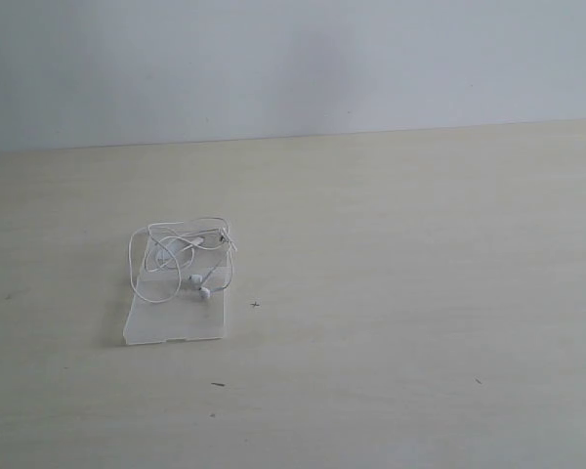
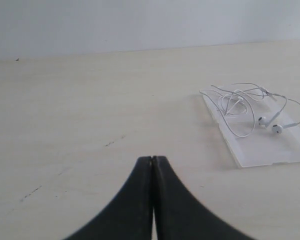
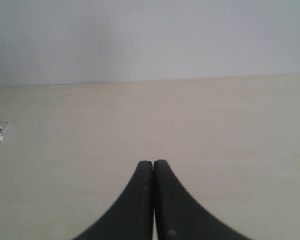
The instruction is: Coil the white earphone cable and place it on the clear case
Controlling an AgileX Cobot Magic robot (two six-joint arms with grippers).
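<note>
In my left wrist camera the left gripper was nearest to me, its two black fingers pressed together with nothing between them, above the bare table. The right gripper was the same, fingers closed against each other and holding nothing. Further out, on the left part of the table in the exterior view, the case lay flat. The cable rested on it in a loose tangle of loops, mostly over the far half of the case, and one loop hung out over its left edge. The two earbuds lay close together near the middle of the case. Both grippers were well apart from the case. Behind the table stood a plain pale wall.
</note>
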